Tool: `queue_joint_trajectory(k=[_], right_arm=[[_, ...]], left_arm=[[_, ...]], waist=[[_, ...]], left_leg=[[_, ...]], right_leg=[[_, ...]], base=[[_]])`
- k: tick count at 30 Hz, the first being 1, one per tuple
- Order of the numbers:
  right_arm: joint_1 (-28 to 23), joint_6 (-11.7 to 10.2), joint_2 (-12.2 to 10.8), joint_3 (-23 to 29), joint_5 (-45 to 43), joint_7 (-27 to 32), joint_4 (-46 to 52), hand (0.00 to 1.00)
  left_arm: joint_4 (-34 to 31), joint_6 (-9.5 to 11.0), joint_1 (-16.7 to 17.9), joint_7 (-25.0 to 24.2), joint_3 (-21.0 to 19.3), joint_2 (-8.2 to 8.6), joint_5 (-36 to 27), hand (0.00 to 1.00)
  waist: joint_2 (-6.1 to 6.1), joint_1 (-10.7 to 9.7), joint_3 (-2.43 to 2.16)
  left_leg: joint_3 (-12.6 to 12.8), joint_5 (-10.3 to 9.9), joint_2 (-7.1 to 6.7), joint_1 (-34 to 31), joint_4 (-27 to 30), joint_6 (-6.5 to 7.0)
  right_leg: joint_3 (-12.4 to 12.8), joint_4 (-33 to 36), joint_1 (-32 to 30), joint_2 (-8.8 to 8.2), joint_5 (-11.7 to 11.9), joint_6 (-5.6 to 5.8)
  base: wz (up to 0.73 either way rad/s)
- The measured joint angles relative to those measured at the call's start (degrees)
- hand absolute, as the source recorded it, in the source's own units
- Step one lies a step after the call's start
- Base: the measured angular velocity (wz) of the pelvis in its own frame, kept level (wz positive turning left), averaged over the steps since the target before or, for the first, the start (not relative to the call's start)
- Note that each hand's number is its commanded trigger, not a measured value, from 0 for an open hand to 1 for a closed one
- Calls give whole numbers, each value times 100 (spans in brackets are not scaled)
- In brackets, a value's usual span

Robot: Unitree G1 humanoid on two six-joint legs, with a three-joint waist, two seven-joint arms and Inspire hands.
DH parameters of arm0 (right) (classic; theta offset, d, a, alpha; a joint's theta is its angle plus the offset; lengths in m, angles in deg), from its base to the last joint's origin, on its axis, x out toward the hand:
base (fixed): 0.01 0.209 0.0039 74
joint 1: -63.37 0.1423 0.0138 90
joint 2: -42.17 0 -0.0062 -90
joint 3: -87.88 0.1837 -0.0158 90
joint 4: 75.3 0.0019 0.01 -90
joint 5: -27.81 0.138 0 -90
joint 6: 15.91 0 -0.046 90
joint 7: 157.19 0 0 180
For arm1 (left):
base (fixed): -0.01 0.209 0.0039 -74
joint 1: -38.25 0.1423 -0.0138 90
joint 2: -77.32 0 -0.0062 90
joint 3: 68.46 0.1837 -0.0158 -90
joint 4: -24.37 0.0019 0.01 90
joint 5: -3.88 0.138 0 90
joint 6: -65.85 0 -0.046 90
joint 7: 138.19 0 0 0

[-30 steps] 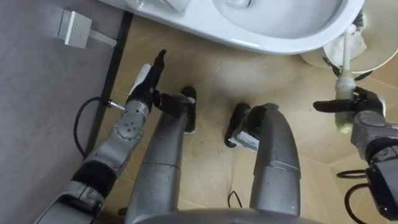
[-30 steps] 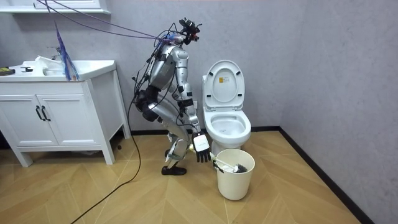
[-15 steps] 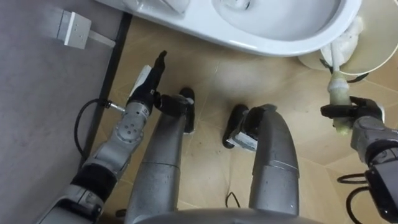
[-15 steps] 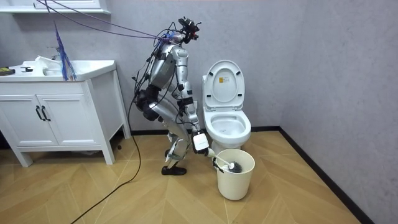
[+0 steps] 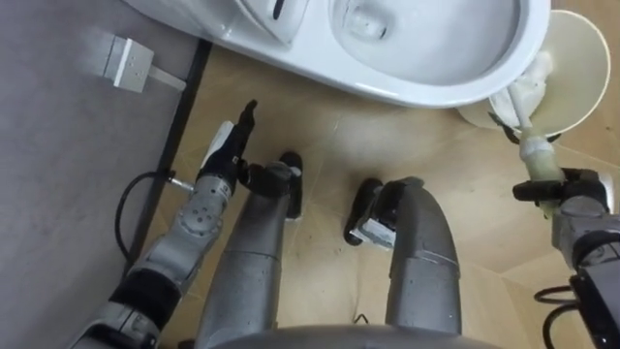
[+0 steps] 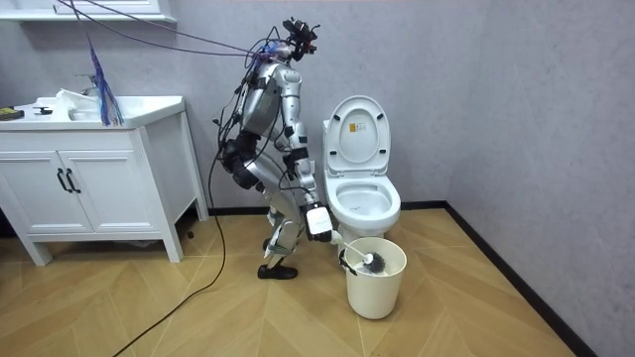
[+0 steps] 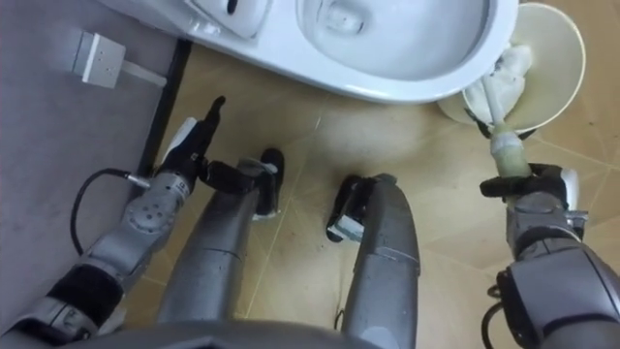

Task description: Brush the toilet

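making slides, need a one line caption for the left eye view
Right hand grips the toilet brush, its head over the bucket beside the toilet; left hand hangs open

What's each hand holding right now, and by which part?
The right hand grips the toilet brush by its handle end, brush head over the bucket. The left hand is open, holding nothing.
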Motion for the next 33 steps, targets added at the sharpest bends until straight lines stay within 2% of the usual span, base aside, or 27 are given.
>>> queue_joint_trajectory(k=[5,11,13,17,19,21,23,25,27,31,33], right_arm=[[-240,13,-129,355,594,-17,-1,100],[-516,54,-186,745,1454,-211,-53,100],[-678,63,-209,802,1630,-248,-53,100],[-961,58,-243,1140,1856,-240,-57,100],[-1146,49,-294,1335,2252,-241,-42,100],[-1306,46,-377,1458,2351,-232,18,100],[-1497,45,-491,1575,2382,-240,81,100],[-1792,39,-645,1826,2464,-226,160,100],[-2033,-3,-754,1862,2625,-161,260,100],[-2428,-34,-1020,2046,2499,36,522,100],[-2572,-36,-1042,2084,2188,79,786,100]], left_arm=[[-5,8,106,-13,-41,5,37,0],[65,33,312,-4,-108,-2,135,0],[167,53,345,10,-259,-2,138,0],[269,54,402,0,-466,14,133,0],[231,65,559,-15,-635,12,206,0],[234,87,701,-20,-768,7,314,0],[182,94,905,-34,-940,11,307,0],[49,186,1308,-29,-1169,21,304,0],[22,204,1545,-12,-1271,14,306,0],[-180,298,1989,30,-1657,51,474,0],[-240,319,2108,88,-1711,60,571,0]], waist=[[-6,-67,-10],[4,-65,-46],[14,-66,-87],[49,-84,-127],[84,-141,-174],[97,-144,-198],[83,-177,-236],[78,-297,-275],[64,-300,-300],[-3,-318,-305],[-17,-309,-301]], left_leg=[[40,3,33,441,-274,6],[177,27,225,1329,-755,50],[225,36,302,1755,-967,66],[242,47,297,2451,-1346,88],[271,70,323,2935,-1649,126],[328,80,384,3283,-1877,134],[369,116,380,3612,-2136,139],[379,186,372,4119,-2504,158],[389,191,361,4477,-2699,158],[395,190,350,5002,-2988,157],[394,190,341,5187,-3140,157]], right_leg=[[-37,-285,446,37,19,33],[-81,-994,1384,241,190,116],[-99,-1354,1866,360,269,171],[-113,-1801,2585,419,342,263],[-156,-2157,3091,455,410,313],[-158,-2478,3453,526,514,329],[-174,-2785,3787,557,602,346],[-168,-3224,4297,612,691,422],[-169,-3536,4696,673,752,457],[-170,-4044,5302,748,851,508],[-168,-4194,5478,753,882,528]], base=[[-1],[-12],[-8],[0],[2],[-12],[-10],[2],[-2],[-3],[-7]])
